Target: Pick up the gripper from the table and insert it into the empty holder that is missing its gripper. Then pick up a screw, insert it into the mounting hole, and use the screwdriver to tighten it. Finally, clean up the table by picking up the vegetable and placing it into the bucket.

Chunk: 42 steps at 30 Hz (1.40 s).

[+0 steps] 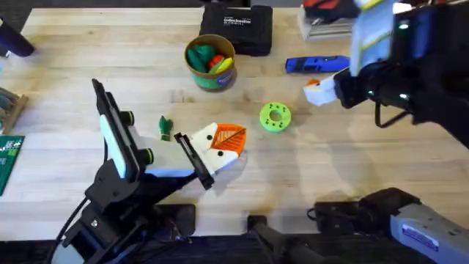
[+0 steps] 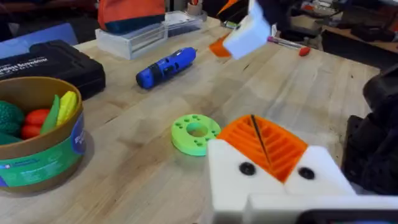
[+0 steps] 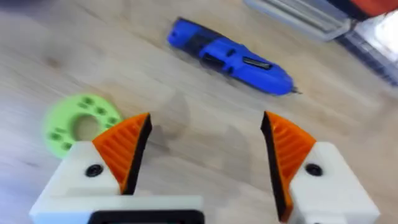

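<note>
The blue screwdriver lies at the back right of the table. Just in front of it hovers my right gripper, open, with bare wood between its orange pads; it also appears in the left wrist view. My left gripper is near the table's middle, its orange pads shut together along a thin dark line. The small dark-green vegetable lies to its left. The bucket stands at the back centre with toy food inside. The loose gripper, holder and screw are out of view.
A lime-green disc with holes lies between the two grippers. A black case sits behind the bucket, a clear plastic box at the back right, a green circuit board at the left edge.
</note>
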Available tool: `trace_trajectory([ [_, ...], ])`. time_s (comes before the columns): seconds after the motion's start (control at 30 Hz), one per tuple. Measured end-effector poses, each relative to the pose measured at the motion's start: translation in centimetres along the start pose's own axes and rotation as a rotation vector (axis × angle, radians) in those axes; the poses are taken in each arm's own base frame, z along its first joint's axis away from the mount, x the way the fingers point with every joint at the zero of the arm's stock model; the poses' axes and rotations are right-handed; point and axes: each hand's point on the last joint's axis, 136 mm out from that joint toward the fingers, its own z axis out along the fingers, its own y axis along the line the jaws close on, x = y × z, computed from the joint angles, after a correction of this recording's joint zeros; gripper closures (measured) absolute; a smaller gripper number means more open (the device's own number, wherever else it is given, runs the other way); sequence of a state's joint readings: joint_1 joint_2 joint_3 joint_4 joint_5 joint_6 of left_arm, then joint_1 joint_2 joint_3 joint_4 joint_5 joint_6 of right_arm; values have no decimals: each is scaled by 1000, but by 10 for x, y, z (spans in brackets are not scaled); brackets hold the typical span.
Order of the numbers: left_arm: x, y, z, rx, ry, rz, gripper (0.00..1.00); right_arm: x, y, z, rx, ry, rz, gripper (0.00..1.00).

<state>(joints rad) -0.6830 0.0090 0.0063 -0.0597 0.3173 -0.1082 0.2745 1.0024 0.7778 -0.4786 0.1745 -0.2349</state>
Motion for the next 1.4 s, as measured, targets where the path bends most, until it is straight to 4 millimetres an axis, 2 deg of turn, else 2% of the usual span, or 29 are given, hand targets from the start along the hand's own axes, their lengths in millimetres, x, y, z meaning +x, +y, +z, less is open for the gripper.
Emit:
trace_trajectory([
  [0.07,0,0,0,0,0,1,969,-9,9,-16,-66,-57,115,8],
  [0.1,0,0,0,0,0,3,893,-13,14,-23,-104,-85,159,7],
  [0.27,0,0,0,0,0,3,114,-29,40,-50,-288,-176,261,7],
  [0.3,0,0,0,0,0,2,43,-30,44,-53,-320,-183,270,7],
  [0.47,-4,6,0,-35,-16,7,15,-33,59,-60,-418,-188,294,8],
  [0.6,-27,12,-2,-77,-109,32,15,-35,64,-62,-447,-190,298,9],
  [0.77,-28,27,-11,-190,-16,3,15,-48,62,-66,-457,-247,308,9],
  [0.93,-67,47,-35,-380,102,-15,15,-63,59,-70,-460,-312,313,8],
  [1.03,-82,67,-51,-540,226,-25,15,-65,58,-71,-461,-318,318,8],
  [1.2,-78,101,-73,-809,480,-105,15,-65,58,-71,-462,-317,324,8],
  [1.4,-51,128,-85,-1015,664,-318,15,-65,58,-71,-462,-317,324,8],
])
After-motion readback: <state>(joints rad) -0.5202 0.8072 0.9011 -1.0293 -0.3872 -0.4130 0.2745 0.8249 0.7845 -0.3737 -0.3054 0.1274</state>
